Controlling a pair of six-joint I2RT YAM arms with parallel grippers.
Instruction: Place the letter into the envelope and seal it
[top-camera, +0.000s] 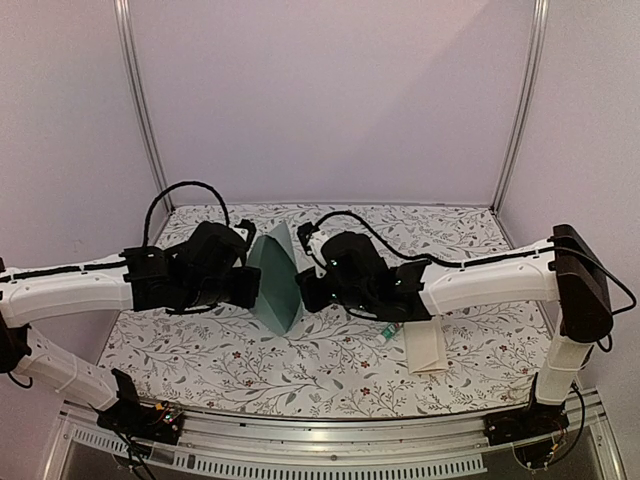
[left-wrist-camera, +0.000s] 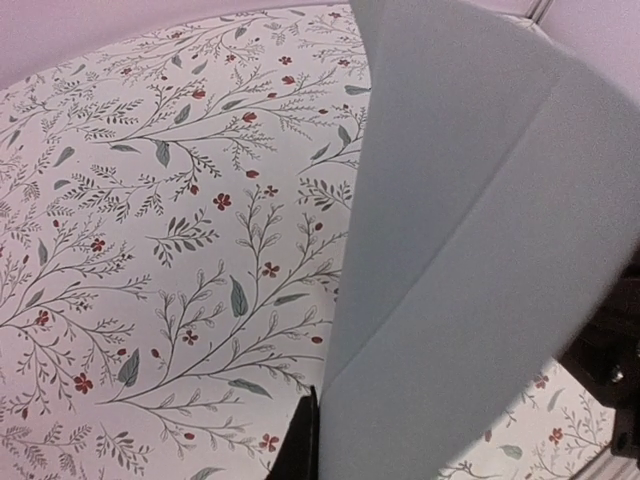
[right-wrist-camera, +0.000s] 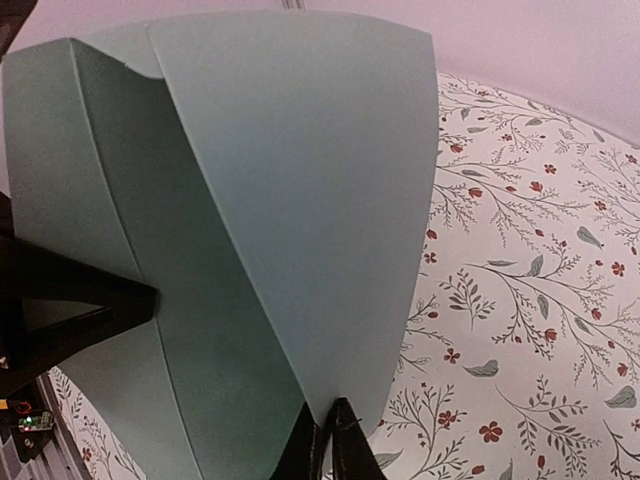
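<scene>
Pale teal envelope (top-camera: 277, 275) upright at centre (creased along a fold), tan letter (top-camera: 428, 350) flat, well right

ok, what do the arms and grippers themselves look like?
Both left arm and right arm: white tubular links, black joint housings, black bases. Wrists are bulky and black, with a black cable looping above each. The left gripper and right gripper have thin black tapered fingers.

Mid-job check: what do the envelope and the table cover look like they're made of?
The envelope: thin matte paper, pale teal, judging by its crisp fold lines and the way it bows without going limp. The table cover: probably printed cloth or vinyl with a floral pattern and little sheen; the views leave open which.
</scene>
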